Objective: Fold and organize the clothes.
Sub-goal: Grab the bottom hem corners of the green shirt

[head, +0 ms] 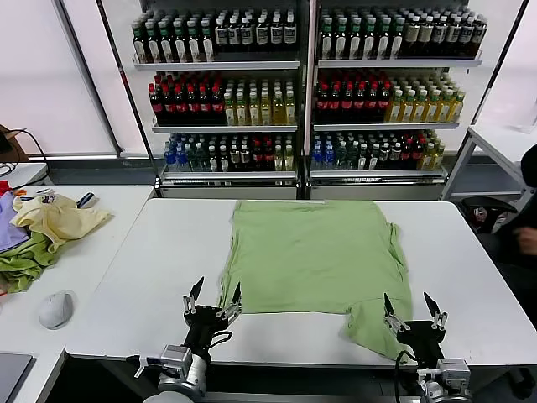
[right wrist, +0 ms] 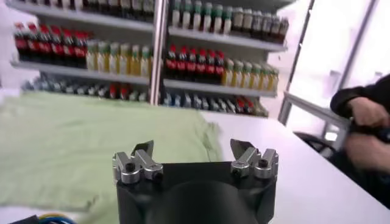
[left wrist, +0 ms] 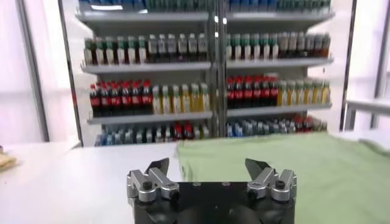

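A light green shirt (head: 315, 252) lies spread flat on the white table (head: 151, 277), plain side up, with one sleeve bunched at its near right corner. It also shows in the left wrist view (left wrist: 292, 164) and the right wrist view (right wrist: 79, 134). My left gripper (head: 214, 295) is open and empty at the near edge, by the shirt's near left corner; it also shows in the left wrist view (left wrist: 208, 168). My right gripper (head: 414, 307) is open and empty just beyond the bunched sleeve, near the front edge; it also shows in the right wrist view (right wrist: 192, 150).
A second table (head: 101, 218) on the left holds a pile of yellow and green clothes (head: 50, 227) and a white mouse (head: 55, 309). Drink shelves (head: 302, 84) stand behind. A person's arm (right wrist: 365, 122) is at the far right beside another table.
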Controlling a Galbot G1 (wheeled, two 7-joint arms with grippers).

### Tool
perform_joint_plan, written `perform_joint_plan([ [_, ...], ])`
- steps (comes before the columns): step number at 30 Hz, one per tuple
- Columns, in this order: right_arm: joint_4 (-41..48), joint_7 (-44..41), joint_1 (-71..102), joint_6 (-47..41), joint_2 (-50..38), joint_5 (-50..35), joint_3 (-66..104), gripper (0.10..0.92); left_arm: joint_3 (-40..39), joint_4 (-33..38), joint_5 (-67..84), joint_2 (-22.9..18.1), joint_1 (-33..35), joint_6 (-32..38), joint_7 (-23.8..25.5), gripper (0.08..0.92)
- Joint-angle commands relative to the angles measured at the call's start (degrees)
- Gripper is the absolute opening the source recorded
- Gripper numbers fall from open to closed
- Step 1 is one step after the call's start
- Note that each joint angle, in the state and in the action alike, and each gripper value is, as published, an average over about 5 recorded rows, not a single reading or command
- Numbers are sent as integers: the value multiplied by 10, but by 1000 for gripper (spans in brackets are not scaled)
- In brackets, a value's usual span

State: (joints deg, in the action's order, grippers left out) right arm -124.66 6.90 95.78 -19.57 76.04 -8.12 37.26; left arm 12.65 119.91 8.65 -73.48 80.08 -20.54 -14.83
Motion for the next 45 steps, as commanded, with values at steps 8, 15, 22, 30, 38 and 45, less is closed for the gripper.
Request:
perform_joint_plan([
  [8, 7, 6, 14, -36, 12, 6, -2, 823, -12, -79, 36, 19, -81, -96, -25, 823],
  [15, 16, 5, 20, -34, 17, 6, -4, 823, -22, -87, 70, 23, -79, -126, -32, 823],
  [22, 19, 5, 25, -37, 21, 1, -9, 750, -29, -80, 78, 25, -65, -128, -33, 823],
  [30, 24, 6, 27, -42, 25, -15, -17, 518, -32, -86, 106, 31, -53, -128, -28, 680],
  [38, 27, 3, 28, -43, 22, -24, -15, 258, -32, -103, 124, 34, -55, -128, -21, 455],
  [45, 21, -17, 23, -31, 18, -31, -14, 128, -28, -73, 158, 37, -47, -104, -6, 260],
])
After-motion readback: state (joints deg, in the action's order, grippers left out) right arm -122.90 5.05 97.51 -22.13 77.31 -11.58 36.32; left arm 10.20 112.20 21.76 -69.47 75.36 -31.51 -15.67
